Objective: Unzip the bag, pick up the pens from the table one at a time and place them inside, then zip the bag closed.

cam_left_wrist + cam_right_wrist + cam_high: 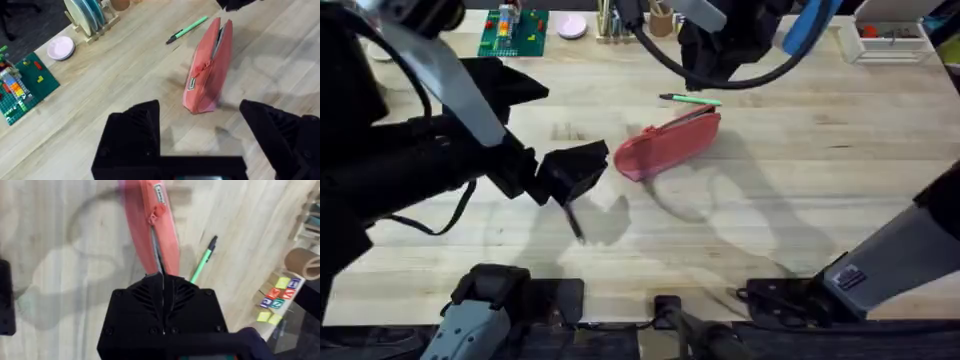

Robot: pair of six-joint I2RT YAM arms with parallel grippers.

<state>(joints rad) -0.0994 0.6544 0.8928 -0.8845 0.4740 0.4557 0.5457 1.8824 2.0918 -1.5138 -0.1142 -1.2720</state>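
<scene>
The bag [668, 145] lies mid-counter [820, 180], its zipper partly parted, the green pen [690, 98] just beyond it. The right pincer [162, 275], fingers pressed together, is held in the air, clear of the bag and its zipper. The left pincer [200, 122] is spread wide and empty near the bag; the zipper pull should be grasped next.

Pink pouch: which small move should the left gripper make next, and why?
Probably move the left gripper forward to the zipper pull and close on it. Its fingers are open and face the near end of the pink pouch. The zipper looks only partly open, with the pull near mid-length, and the right gripper is shut above the bag, not touching it.
</scene>
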